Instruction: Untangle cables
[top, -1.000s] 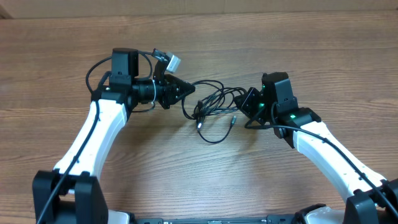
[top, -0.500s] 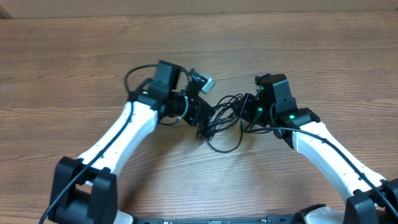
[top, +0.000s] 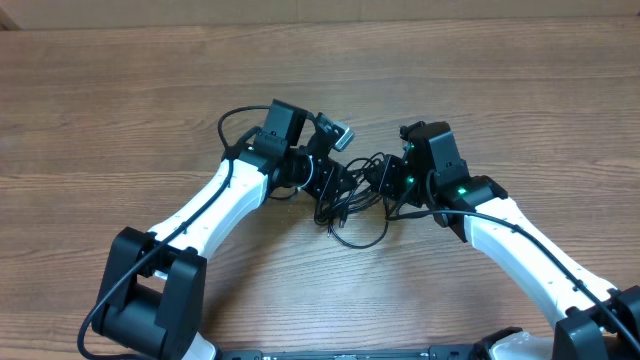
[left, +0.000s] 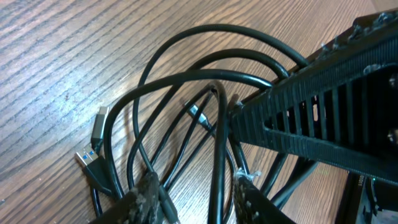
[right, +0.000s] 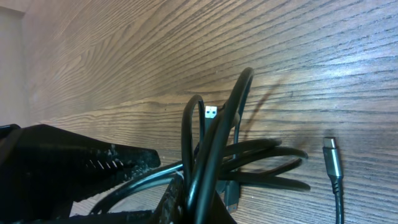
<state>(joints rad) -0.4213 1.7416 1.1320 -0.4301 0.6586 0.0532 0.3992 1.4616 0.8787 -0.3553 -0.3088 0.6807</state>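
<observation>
The cables (top: 358, 207) are a bunch of thin black cords held up above the wooden table between my two grippers. My left gripper (top: 334, 190) reaches into the left side of the tangle. In the left wrist view its fingers (left: 147, 200) stand apart, with several strands (left: 220, 168) running loose between them. A silver-tipped plug (left: 99, 126) and a blue USB plug (left: 87, 158) lie to the left. My right gripper (top: 386, 178) is shut on several strands (right: 214, 140), which rise from its fingers (right: 177, 202). Another silver-tipped plug (right: 331, 155) is to the right.
The wooden table (top: 500, 90) stretches around the tangle on all sides. The two grippers are very close together; the right one's ribbed black finger (left: 323, 118) fills the right of the left wrist view. Thick arm wiring loops behind the left wrist (top: 235, 125).
The left arm swung right into the tangle, bunching the cords toward the right gripper. Its jaws have gone from shut to apart. The right gripper shifted slightly left, still shut.
</observation>
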